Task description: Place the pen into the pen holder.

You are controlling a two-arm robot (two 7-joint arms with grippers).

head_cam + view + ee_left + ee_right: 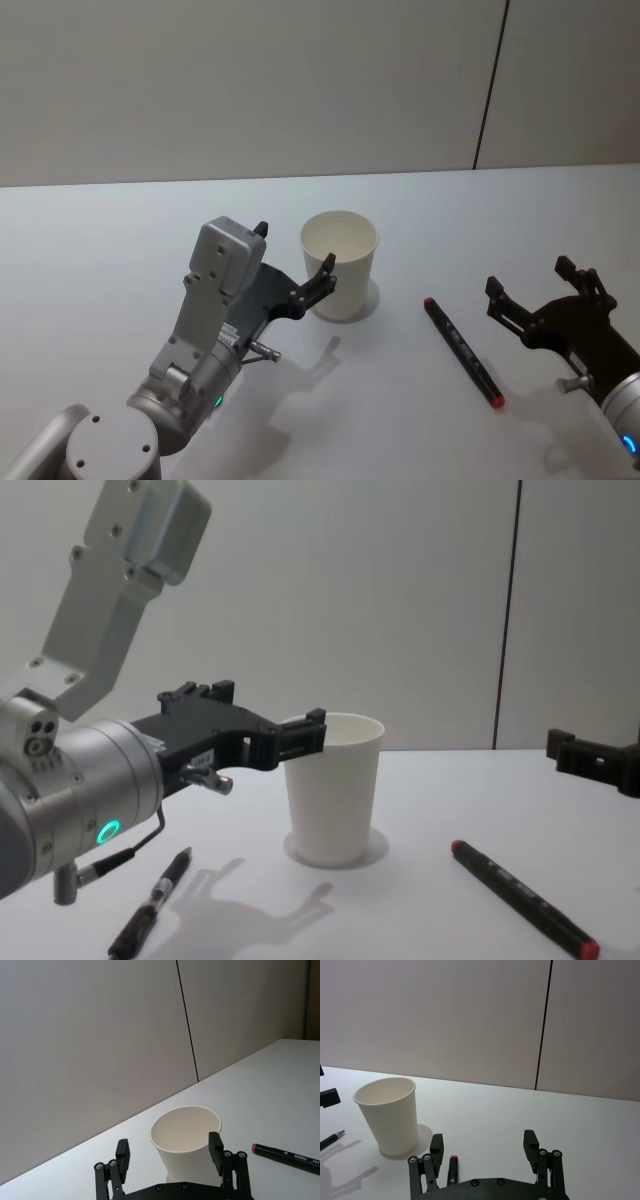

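The pen holder (340, 265) is a white paper cup, upright in the middle of the table, also seen as pen holder (333, 790), pen holder (186, 1135) and pen holder (387, 1115). My left gripper (295, 250) hovers open and empty just left of it, one fingertip (315, 720) close to the rim. In the left wrist view the left gripper (169, 1149) faces the cup. The pen (462, 352), black with red ends, lies flat to the cup's right; it is the pen (520, 898) in the chest view. My right gripper (530, 278) is open, right of the pen; the right gripper (483, 1144) has the pen's red tip (453, 1160) just ahead.
A second pen (150, 905), black with a silver tip, lies on the white table (120, 260) below my left arm; its tip shows as the second pen (331, 1139). A grey wall (300, 80) stands behind the table.
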